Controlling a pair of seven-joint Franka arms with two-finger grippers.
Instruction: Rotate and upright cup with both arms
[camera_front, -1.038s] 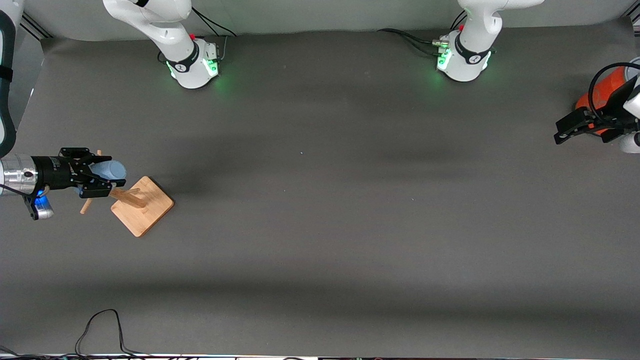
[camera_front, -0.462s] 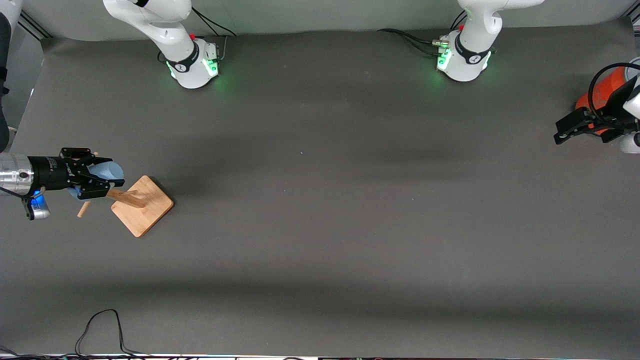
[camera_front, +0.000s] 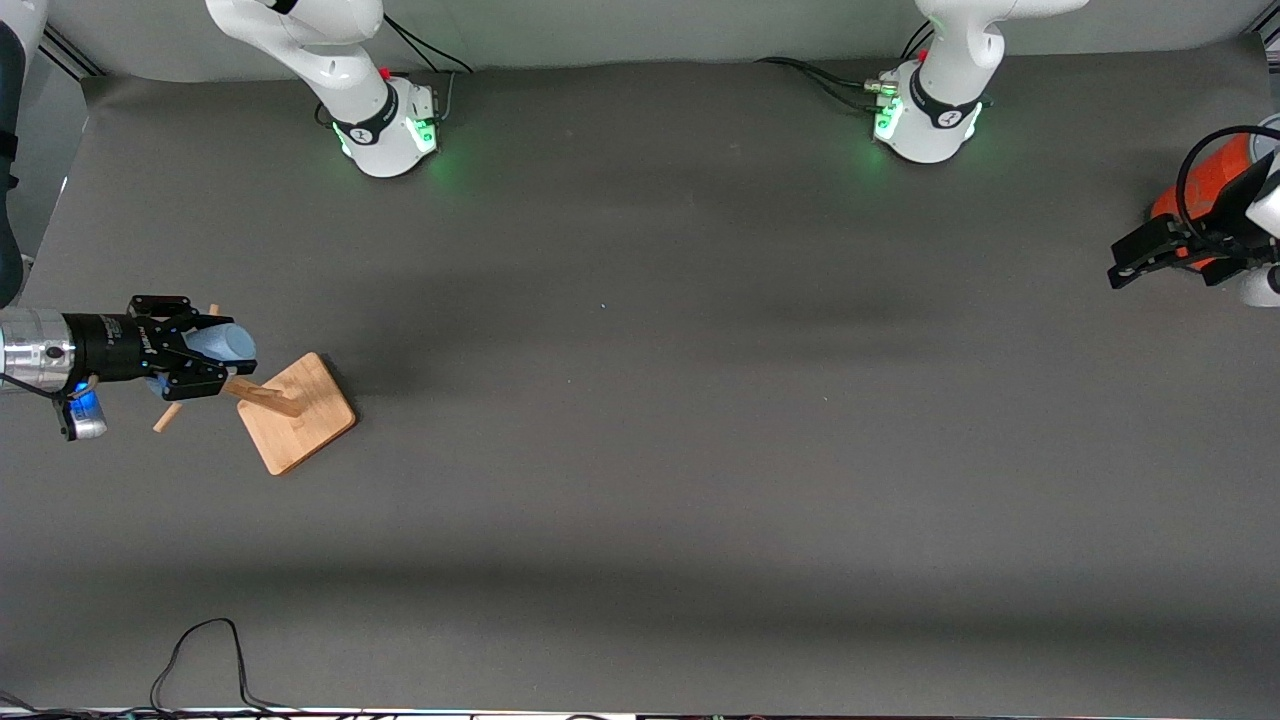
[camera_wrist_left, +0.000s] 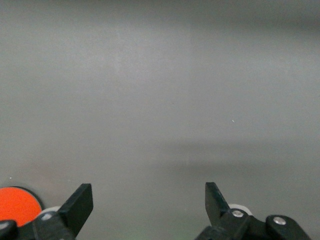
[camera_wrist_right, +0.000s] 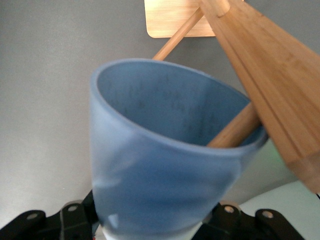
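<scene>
Right gripper (camera_front: 195, 360) at the right arm's end of the table (camera_front: 640, 450), held pointing steeply down above the surface, its 2 fingers (camera_front: 160, 305) clamped on the light-blue cup (camera_front: 222, 342). Cup lies on its side in the grip, up among the pegs at the top of the wooden peg rack (camera_front: 297, 412). In the right wrist view the cup (camera_wrist_right: 165, 160) fills the frame, mouth open toward the camera, 1 peg (camera_wrist_right: 235, 131) reaching into its mouth over the rim; the rack's post (camera_wrist_right: 265, 80) passes just beside the cup. Rack's square base rests on the table.

Left gripper (camera_front: 1150, 258) waits at the left arm's end of the table, beside an orange object (camera_front: 1195, 190). Left wrist view: fingers (camera_wrist_left: 80, 202) spread wide, nothing between them, bare table below.
</scene>
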